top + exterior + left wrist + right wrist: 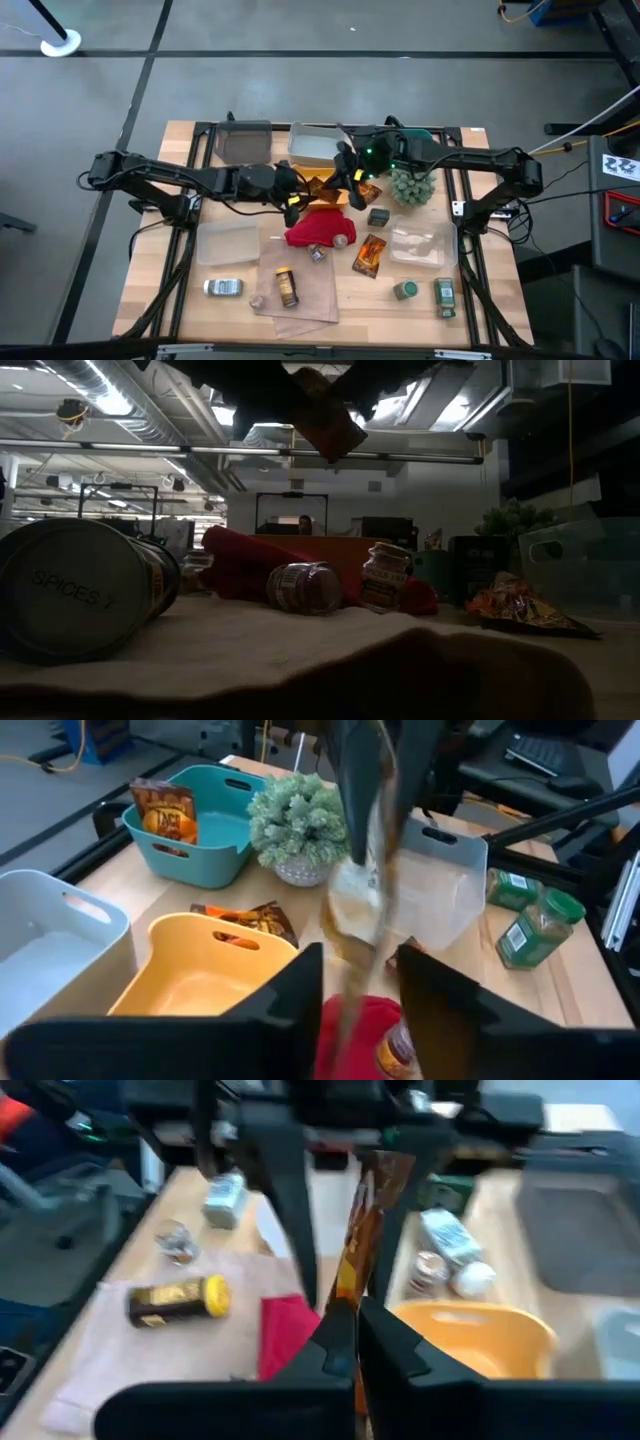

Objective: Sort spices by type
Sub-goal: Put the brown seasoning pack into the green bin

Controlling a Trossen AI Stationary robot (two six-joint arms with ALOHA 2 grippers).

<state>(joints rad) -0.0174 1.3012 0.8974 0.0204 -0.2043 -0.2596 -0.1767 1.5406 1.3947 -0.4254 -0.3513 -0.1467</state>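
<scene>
Right hand [345, 1330]: closed on one orange-brown sachet [362, 1230], held above the yellow bin [205, 970].
Left hand [358, 982]: open around the same sachet.
Sachets: four seen.
Teal bin [215, 860]: one sachet [165, 812] inside.
Yellow bin: nothing inside.
Tin [75, 595] on counter [500, 300]: reads "SPICES".

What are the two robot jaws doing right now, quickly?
Left gripper: open, astride the foil sachet, not gripping.
Right gripper: shut on the foil sachet, held above the yellow bin.

Right claw [345, 1330] clamped, left claw [360, 990] parted
</scene>
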